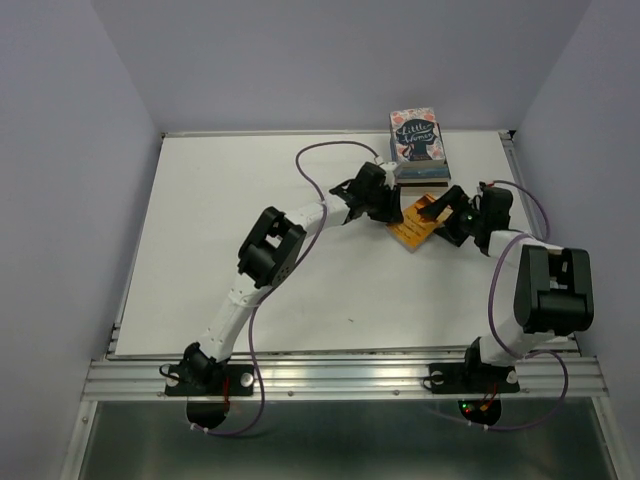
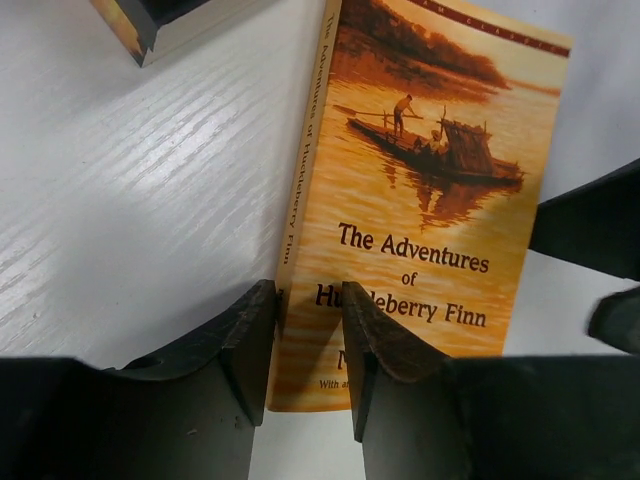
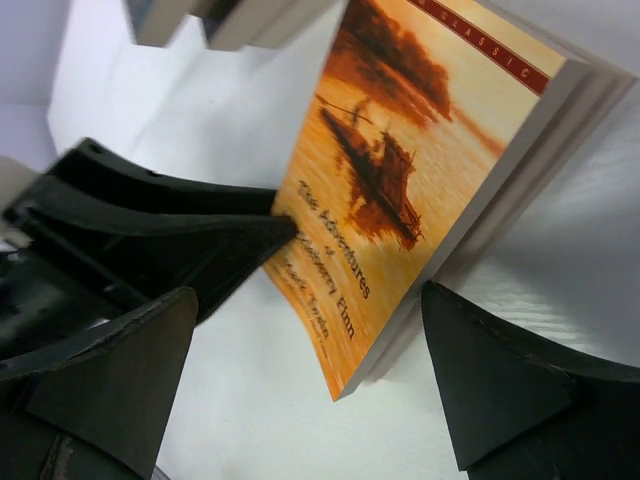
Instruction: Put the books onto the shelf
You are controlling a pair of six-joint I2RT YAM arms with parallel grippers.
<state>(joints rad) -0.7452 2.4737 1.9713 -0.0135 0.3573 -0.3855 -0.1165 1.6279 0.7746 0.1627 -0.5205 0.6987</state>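
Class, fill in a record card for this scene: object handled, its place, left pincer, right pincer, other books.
Object handled: orange paperback book with a river-raft cover
Place: on the white tabletop, between both pincers
Left pincer: closed on that book's spine edge
Right pincer: open, a finger either side of the book
Other books: stacked at the far edge, navy paperback with pink flowers on top

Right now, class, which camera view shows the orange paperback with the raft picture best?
The left wrist view: the orange glossy paperback faces the camera, title and spine lettering mostly readable. The right wrist view shows it slanted, with its page edges; the top view shows only a small orange patch.
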